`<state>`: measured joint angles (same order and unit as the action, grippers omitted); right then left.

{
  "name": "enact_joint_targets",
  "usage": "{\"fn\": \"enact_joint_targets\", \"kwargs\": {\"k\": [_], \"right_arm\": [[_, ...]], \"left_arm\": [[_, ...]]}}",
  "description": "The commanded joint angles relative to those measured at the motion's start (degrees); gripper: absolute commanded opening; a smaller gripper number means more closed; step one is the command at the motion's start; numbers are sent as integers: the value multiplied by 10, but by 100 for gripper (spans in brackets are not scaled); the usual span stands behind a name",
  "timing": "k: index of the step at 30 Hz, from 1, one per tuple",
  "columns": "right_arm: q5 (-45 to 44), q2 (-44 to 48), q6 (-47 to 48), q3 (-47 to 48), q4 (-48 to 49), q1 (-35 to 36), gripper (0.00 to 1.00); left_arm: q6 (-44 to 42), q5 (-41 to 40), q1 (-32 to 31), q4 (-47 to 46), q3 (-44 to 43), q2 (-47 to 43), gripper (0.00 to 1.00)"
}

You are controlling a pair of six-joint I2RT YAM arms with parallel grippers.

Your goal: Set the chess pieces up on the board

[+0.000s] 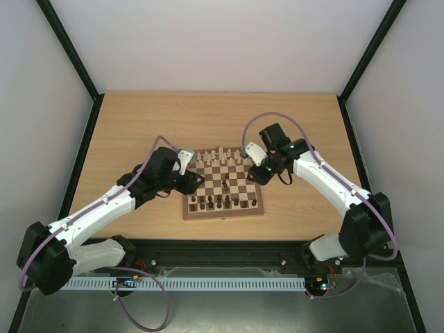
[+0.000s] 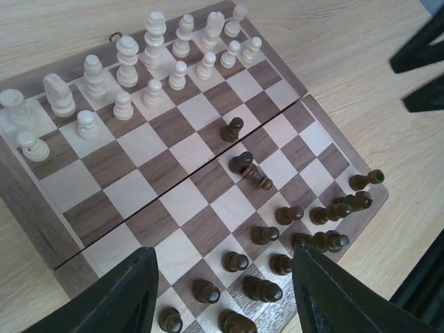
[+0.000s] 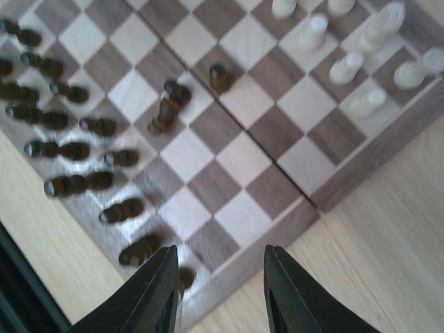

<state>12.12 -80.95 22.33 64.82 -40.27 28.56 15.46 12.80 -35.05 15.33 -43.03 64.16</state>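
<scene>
The board (image 1: 222, 213) lies in the middle of the table. Cream chess pieces (image 1: 220, 156) stand on its two far rows, dark ones (image 1: 218, 202) on the near rows. In the left wrist view the cream pieces (image 2: 152, 62) are at the top, the dark pieces (image 2: 265, 234) at the lower right. Mid-board, one dark piece (image 2: 258, 178) lies on its side beside two upright ones. My left gripper (image 2: 222, 284) hangs open above the dark rows, holding nothing. My right gripper (image 3: 220, 284) is open and empty over the board's corner (image 3: 243, 208), a dark piece (image 3: 182, 277) just beside its left finger.
The wooden table (image 1: 139, 132) stretches around the board on all sides, ringed by a black frame (image 1: 76, 173) and pale walls. The right arm's dark fingers (image 2: 423, 62) show at the upper right of the left wrist view.
</scene>
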Motion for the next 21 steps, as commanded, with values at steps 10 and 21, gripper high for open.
{"fn": "enact_joint_targets", "kwargs": {"k": [10, 21], "right_arm": [[-23, -146, -42, 68, 112, 51, 36], [-69, -225, -53, 102, 142, 86, 35]], "left_arm": [[43, -54, -13, 44, 12, -66, 59], [40, -71, -13, 65, 22, -80, 60]]}}
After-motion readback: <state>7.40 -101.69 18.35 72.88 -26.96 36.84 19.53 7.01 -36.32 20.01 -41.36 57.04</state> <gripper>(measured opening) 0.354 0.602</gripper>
